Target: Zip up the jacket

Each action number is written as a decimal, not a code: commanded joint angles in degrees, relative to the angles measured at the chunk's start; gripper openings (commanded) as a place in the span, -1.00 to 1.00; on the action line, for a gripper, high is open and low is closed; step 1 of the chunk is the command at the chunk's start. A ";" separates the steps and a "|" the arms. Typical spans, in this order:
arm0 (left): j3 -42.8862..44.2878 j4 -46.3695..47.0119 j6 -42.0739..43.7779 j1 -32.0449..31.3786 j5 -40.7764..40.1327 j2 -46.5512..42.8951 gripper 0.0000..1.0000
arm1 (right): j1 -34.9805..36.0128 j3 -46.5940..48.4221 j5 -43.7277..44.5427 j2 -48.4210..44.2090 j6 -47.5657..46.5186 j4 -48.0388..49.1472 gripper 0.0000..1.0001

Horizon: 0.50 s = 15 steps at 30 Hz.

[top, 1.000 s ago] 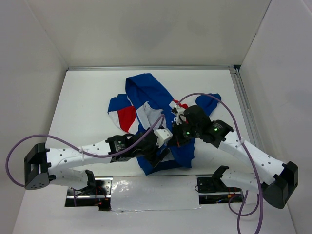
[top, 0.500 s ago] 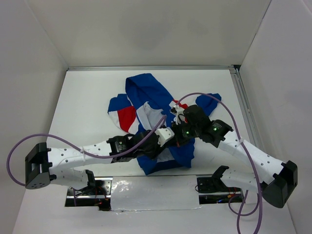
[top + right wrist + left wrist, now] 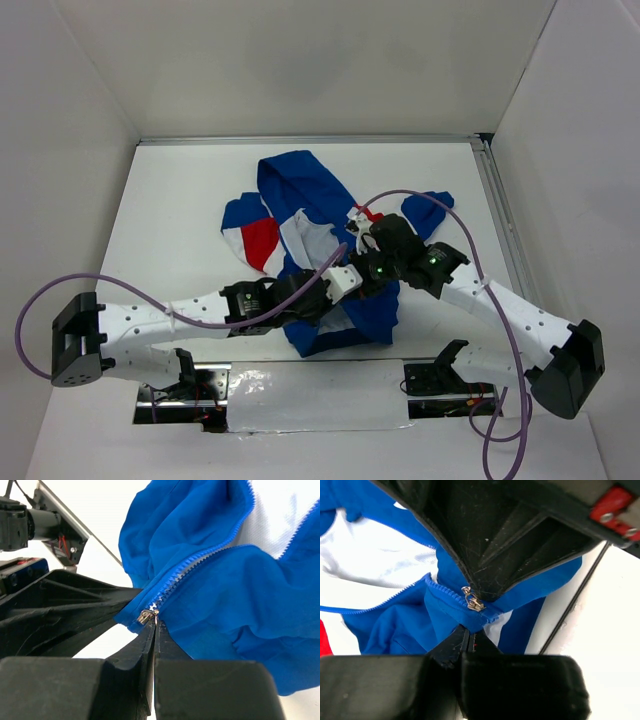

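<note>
**Both grippers clamped at the foot of the zip, with the run only just begun**

The right gripper [image 3: 154, 626] has its fingers pressed together on the small metal zipper pull [image 3: 147, 616], and the left gripper [image 3: 466, 636] pinches the blue hem just beneath it. Over the last second both wrists have crept slightly away from the bases, so most of the zip probably still stands open. The small royal-blue hooded jacket with red and white panels [image 3: 290, 185] lies rumpled mid-table. From above the arms hide its lower front, and I cannot tell whether the teeth beyond the slider are meshed.

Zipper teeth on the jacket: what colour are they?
Royal blue zipper teeth, like the jacket; best in the right wrist view.
</note>
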 commanded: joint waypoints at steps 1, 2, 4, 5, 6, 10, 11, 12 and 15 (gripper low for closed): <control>-0.69 4.77 2.05 -1.32 -2.24 -0.59 -1.00 | -0.14 3.23 2.98 -0.03 -0.13 3.00 -1.00; -0.87 5.21 2.40 -1.85 -2.94 -0.68 -1.00 | -0.14 3.32 3.77 -0.03 -0.30 3.70 -1.00; -1.13 5.65 2.49 -2.64 -4.09 -0.77 -1.00 | -0.06 3.49 5.79 0.23 -0.66 4.06 -1.00; -1.22 6.00 2.75 -3.60 -5.05 -0.85 -1.00 | 0.12 3.93 6.67 0.67 -0.83 4.23 -1.00; -1.22 6.18 2.84 -4.05 -6.71 -0.94 -1.00 | 0.21 4.20 7.99 1.89 -0.75 4.23 -1.00; -1.40 7.32 3.99 -7.03 -11.29 -1.56 -1.00 | 1.61 4.55 16.51 4.36 -1.09 6.24 -1.00; -1.31 7.06 3.90 -7.47 -11.74 -1.82 -1.00 | 1.88 4.64 17.57 4.71 -1.36 6.34 -1.00; -1.57 7.50 4.07 -7.57 -11.22 -2.00 -1.00 | 2.66 4.64 18.97 5.15 -1.54 6.95 -1.00; -2.62 8.11 4.25 -7.83 -8.67 -3.14 -1.00 | 4.07 5.16 22.32 6.12 -2.77 7.40 -1.00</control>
